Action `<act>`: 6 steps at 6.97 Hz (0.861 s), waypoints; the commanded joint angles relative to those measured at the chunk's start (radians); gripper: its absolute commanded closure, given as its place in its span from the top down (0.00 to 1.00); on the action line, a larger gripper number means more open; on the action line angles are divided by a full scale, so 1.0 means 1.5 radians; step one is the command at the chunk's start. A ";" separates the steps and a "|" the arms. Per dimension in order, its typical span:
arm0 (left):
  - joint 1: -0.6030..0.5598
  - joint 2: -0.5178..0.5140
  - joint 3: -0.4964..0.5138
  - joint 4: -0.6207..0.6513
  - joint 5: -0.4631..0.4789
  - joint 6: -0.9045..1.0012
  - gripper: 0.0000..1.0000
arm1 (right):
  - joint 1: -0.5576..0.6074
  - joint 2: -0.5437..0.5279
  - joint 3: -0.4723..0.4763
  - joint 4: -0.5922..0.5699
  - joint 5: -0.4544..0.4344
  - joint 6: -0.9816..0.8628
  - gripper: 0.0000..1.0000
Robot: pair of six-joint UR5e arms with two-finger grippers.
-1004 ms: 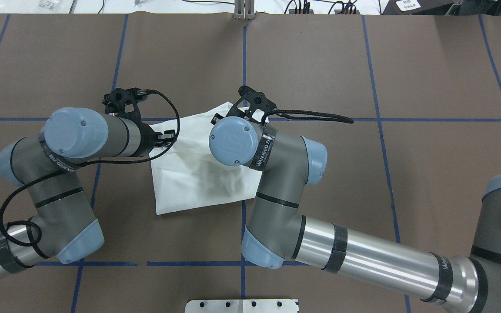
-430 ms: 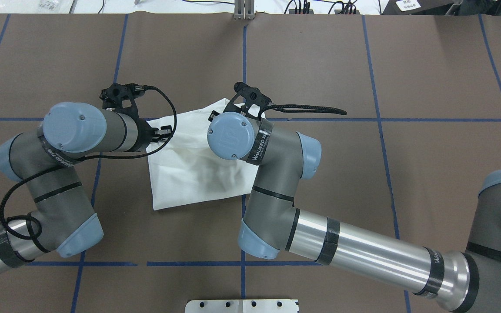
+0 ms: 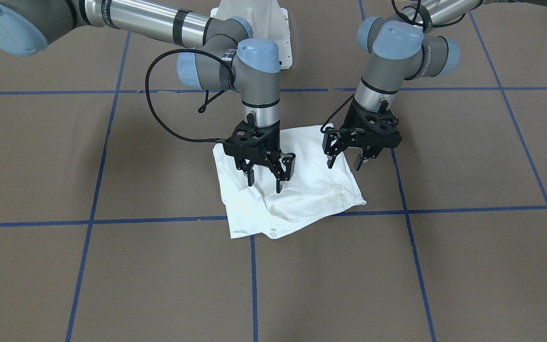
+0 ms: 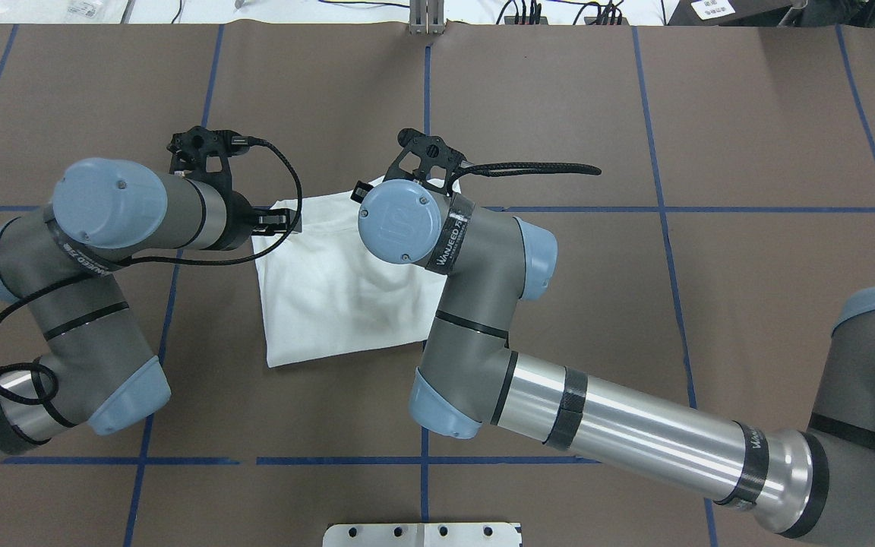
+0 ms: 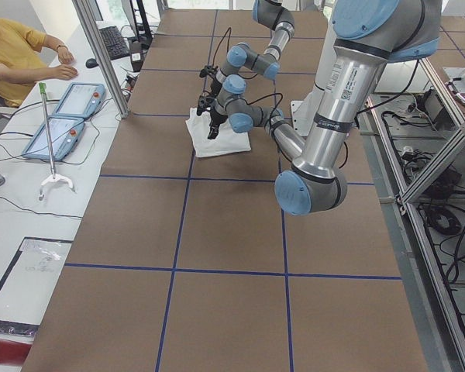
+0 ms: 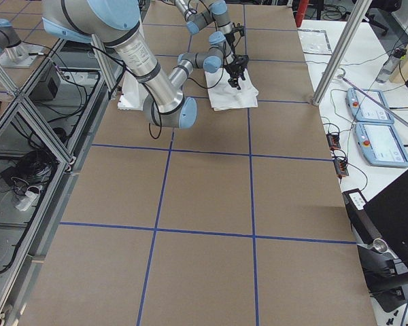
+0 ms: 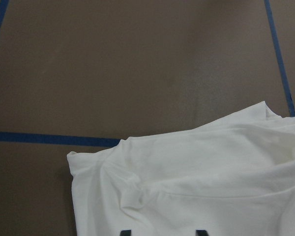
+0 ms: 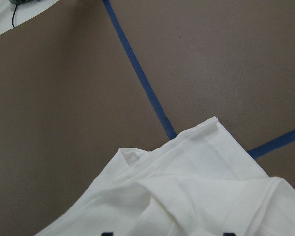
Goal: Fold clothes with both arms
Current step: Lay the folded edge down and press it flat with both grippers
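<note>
The white T-shirt lies folded into a rough square on the brown table, with its text, collar and label hidden. It also shows in the overhead view and in both wrist views. My left gripper is open and empty, just above the shirt's edge on the robot's left; in the overhead view it sits at the shirt's far left corner. My right gripper is open and empty, hovering over the shirt's other side. In the overhead view my right wrist hides it.
Blue tape lines divide the brown table into squares. The white pedestal base stands behind the arms. In the left side view an operator and two teach pendants are at a side desk beyond the table's far edge.
Both wrists have moved toward the table's far side and a little left. The left gripper is still at the shirt's corner. The shirt's far edge lies flatter.
</note>
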 commanded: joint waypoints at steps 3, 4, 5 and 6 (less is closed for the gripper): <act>-0.034 0.010 -0.001 -0.001 -0.038 0.064 1.00 | -0.029 0.047 -0.097 0.000 -0.007 -0.002 0.98; -0.034 0.009 -0.001 -0.001 -0.038 0.063 1.00 | -0.039 0.047 -0.100 -0.002 -0.007 -0.002 0.98; -0.034 0.010 -0.001 -0.001 -0.038 0.061 1.00 | -0.042 0.045 -0.112 -0.003 -0.007 -0.007 0.98; -0.034 0.009 -0.001 -0.001 -0.038 0.059 1.00 | -0.036 0.045 -0.128 -0.002 -0.008 -0.039 0.98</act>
